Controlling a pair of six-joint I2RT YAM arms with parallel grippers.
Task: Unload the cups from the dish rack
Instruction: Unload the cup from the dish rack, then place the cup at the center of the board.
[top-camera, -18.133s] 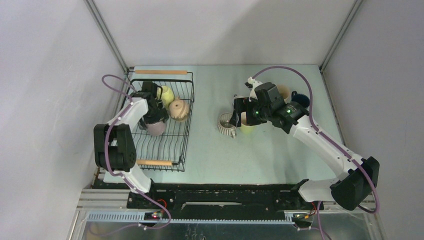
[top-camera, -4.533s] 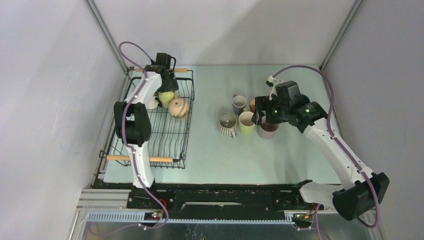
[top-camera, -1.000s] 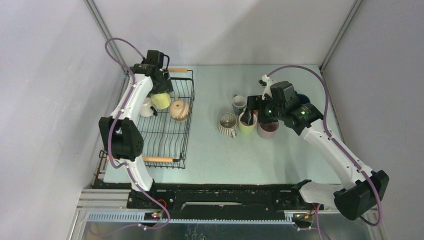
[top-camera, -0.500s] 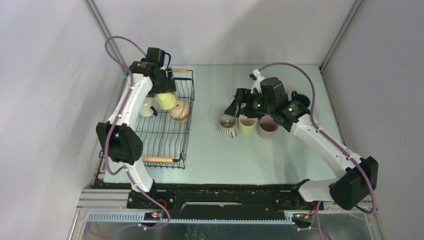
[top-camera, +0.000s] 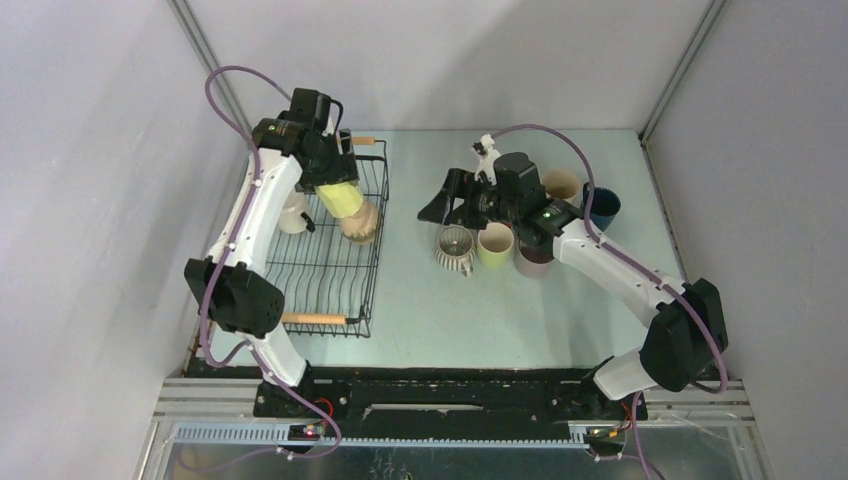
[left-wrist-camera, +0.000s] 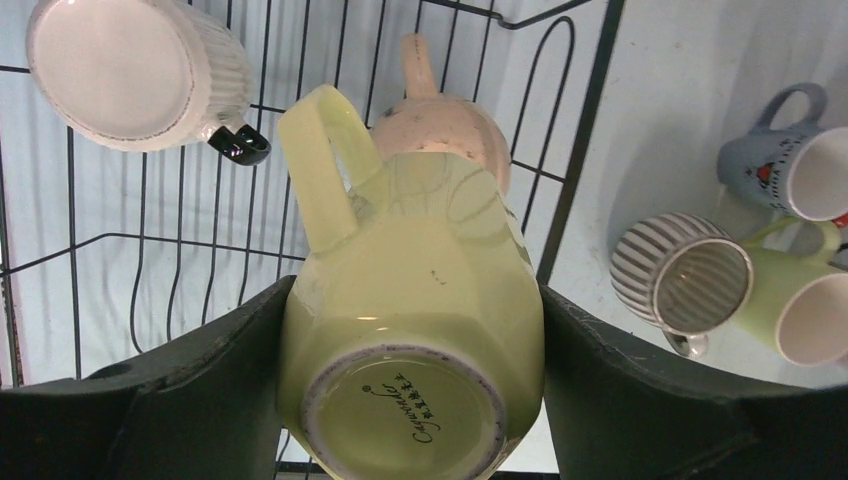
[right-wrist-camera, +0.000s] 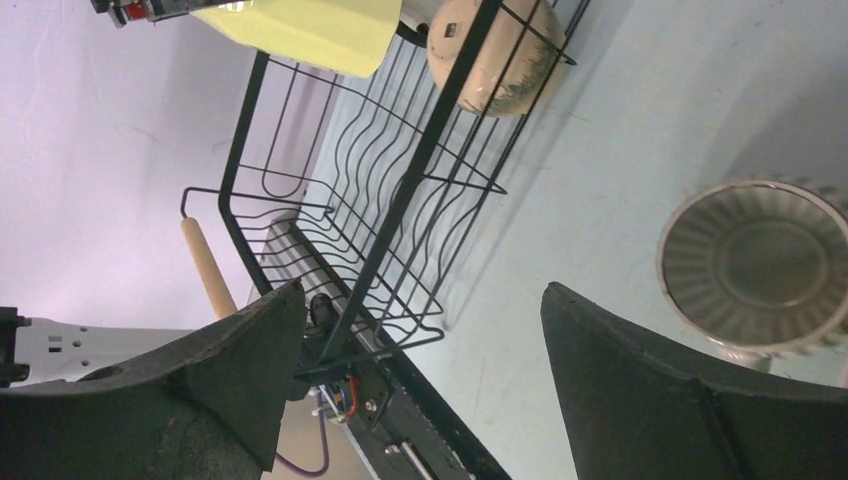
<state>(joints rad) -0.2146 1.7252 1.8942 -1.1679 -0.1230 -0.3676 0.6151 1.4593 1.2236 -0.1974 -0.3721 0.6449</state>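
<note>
My left gripper (top-camera: 333, 183) is shut on a pale yellow-green cup (left-wrist-camera: 415, 320), held base-up above the far end of the dish rack (top-camera: 372, 268). A tan cup (top-camera: 364, 224) and a ribbed cream cup (left-wrist-camera: 130, 70) lie in the rack below it. My right gripper (top-camera: 432, 207) hangs open and empty over the table between the rack and the set-down cups. In the right wrist view its jaws (right-wrist-camera: 420, 330) frame the rack's (right-wrist-camera: 400, 230) near corner.
Standing on the table are a striped ribbed cup (top-camera: 455, 248), a yellow-green one (top-camera: 494, 243), a pinkish one (top-camera: 535, 260), a tan one (top-camera: 562, 184) and a dark blue one (top-camera: 600, 206). A grey-blue cup (left-wrist-camera: 790, 165) shows in the left wrist view. The rack's wooden handle (top-camera: 315, 324) lies near.
The left gripper has lifted the yellow-green cup and carried it rightward over the rack. The right arm has swung left, away from the standing cups toward the rack.
</note>
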